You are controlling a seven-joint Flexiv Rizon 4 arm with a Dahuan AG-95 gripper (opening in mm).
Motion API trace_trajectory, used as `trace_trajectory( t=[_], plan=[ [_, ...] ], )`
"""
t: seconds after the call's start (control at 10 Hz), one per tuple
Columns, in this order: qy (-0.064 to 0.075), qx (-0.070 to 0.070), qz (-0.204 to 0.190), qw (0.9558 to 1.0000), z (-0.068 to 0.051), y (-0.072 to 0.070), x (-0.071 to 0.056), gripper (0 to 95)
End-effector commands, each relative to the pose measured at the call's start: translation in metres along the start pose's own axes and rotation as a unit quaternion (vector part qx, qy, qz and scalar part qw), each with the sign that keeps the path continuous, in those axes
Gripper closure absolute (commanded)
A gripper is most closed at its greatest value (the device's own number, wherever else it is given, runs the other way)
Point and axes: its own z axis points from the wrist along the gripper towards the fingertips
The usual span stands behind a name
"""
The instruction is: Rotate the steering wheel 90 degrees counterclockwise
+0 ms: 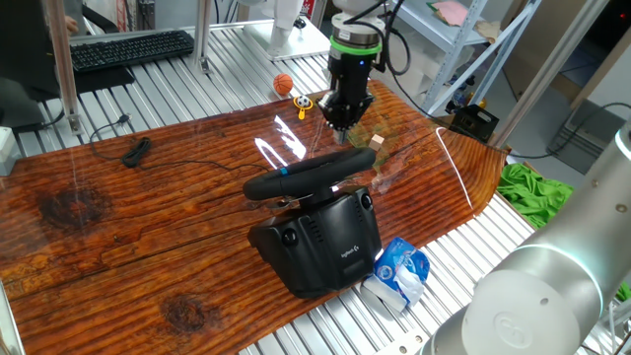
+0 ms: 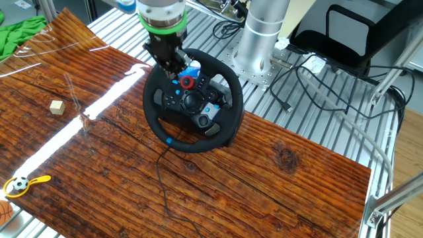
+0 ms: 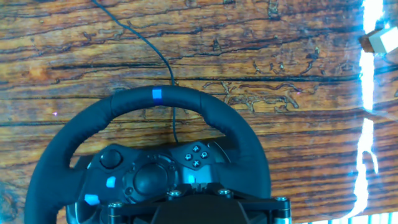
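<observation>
The steering wheel (image 1: 306,175) stands mid-table on its bulky black base (image 1: 325,237) with a white logo. In the other fixed view the rim (image 2: 232,99) faces the camera, with the blue stripe (image 2: 170,141) at its lower left. The hand view shows the rim (image 3: 199,102) with the stripe (image 3: 157,94) at its far top. My gripper (image 1: 343,128) hangs just above the rim's side opposite the stripe, also seen in the other fixed view (image 2: 173,66). The gripper (image 3: 197,185) has its fingers together with nothing visible between them.
A small wooden block (image 1: 378,141) lies beyond the wheel on the wooden board. A yellow toy with a soccer ball (image 2: 21,184) and an orange ball (image 1: 283,85) lie near the board's edge. A blue-white packet (image 1: 399,271) sits beside the base. A black cable (image 3: 149,46) runs from the wheel.
</observation>
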Motion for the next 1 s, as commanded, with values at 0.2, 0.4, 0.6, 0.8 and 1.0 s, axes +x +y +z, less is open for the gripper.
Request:
trace_trajectory(
  t=[0.2, 0.4, 0.6, 0.8, 1.0],
  plan=[
    [-0.001, -0.004, -0.003, 1.0, 0.001, -0.006, 0.009, 95.0],
    [-0.007, -0.006, -0.001, 1.0, 0.003, -0.008, 0.018, 95.0],
    [-0.001, -0.002, 0.009, 1.0, 0.008, -0.005, 0.023, 95.0],
    [0.004, 0.014, 0.015, 0.9998, 0.013, -0.004, 0.024, 95.0],
    [0.019, 0.031, 0.024, 0.9991, 0.017, -0.006, 0.024, 95.0]
  ],
)
